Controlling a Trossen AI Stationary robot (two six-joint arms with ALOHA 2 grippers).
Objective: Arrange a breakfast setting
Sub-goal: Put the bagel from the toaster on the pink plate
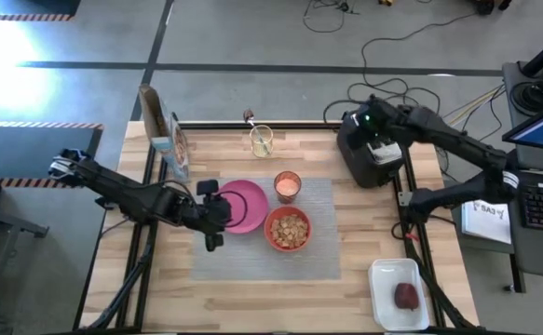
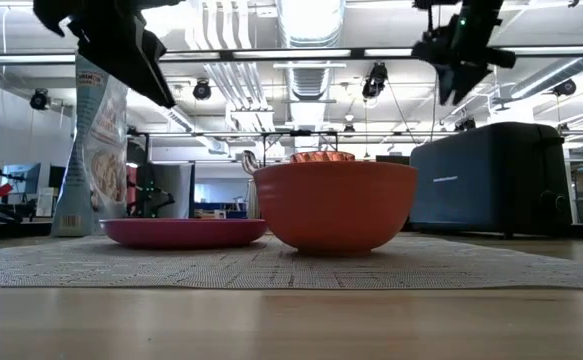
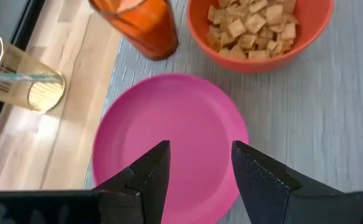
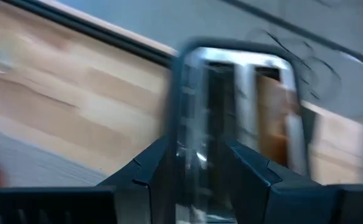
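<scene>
A grey placemat (image 1: 318, 251) lies mid-table. On it rest a pink plate (image 1: 245, 207), a red-orange bowl (image 1: 288, 229) of cereal and an orange-tinted cup (image 1: 288, 186). My left gripper (image 3: 200, 162) hangs open above the plate's left edge, slanting down, with nothing between its fingers; the low view shows it high at the left (image 2: 156, 85). My right gripper (image 4: 197, 155) is open above the black toaster (image 1: 373, 154), clear of it. A toast slice (image 4: 271, 118) stands in one toaster slot. A dark-red fruit (image 1: 406, 296) lies on the white tray (image 1: 383, 279).
A cereal box (image 1: 164, 140) stands at the far left of the table, and a clear glass (image 1: 261, 140) stands at the far edge behind the cup. The tray sits at the near right corner. Bare wood lies along the near edge.
</scene>
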